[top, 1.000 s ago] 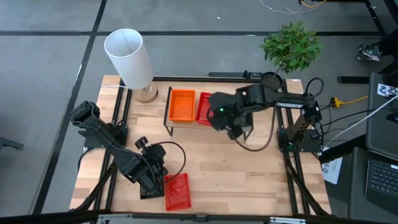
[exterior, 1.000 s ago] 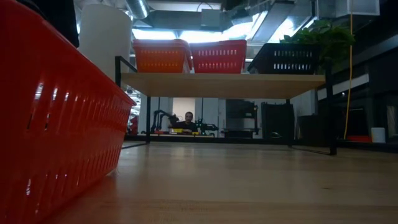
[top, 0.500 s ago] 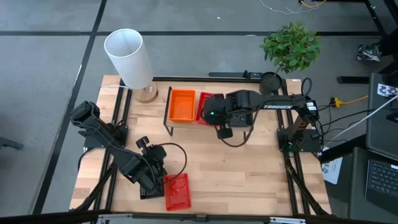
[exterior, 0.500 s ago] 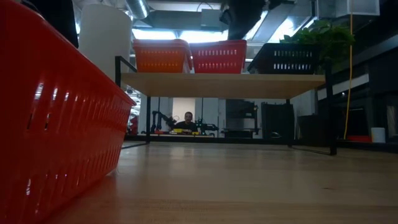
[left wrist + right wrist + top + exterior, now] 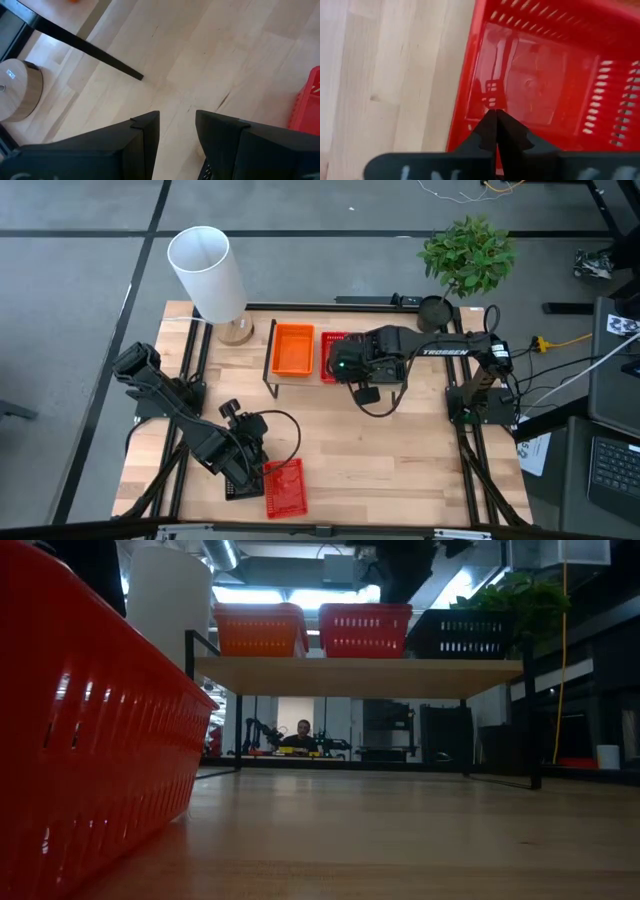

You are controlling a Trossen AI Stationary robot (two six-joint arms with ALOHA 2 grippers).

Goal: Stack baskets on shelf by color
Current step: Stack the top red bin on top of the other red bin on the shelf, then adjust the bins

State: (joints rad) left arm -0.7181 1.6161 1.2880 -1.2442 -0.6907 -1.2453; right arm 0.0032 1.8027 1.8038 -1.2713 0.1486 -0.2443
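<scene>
**A:** Top camera first. What have I got?

**B:** My right gripper is over the shelf, directly above the red stack. The orange stack sits just beside it, on the far side from the arm. I can't see the shelf's black stack from up here; the arm covers that end. My left gripper waits near the front edge, a loose red basket just beside it.

**A:** Low camera?

**B:** Three stacks on the shelf plank: orange, red, black. The right arm hangs above the red one. I can't count the layers. The loose red basket fills the near foreground.

**A:** Left wrist?

**B:** Fingers spread apart, nothing between them, bare wood beneath. A corner of the loose red basket lies just off one fingertip.

**A:** Right wrist?

**B:** Fingers pressed together at the red basket's near wall; whether they pinch the rim or just touch it, I can't tell. The basket holds nothing.

**A:** How will these handle?

**B:** I'd guess light, thin plastic mesh, a bit flexible, glossy enough to slip. I'd pinch the rim mid-wall so it hangs level and nests cleanly.
</scene>
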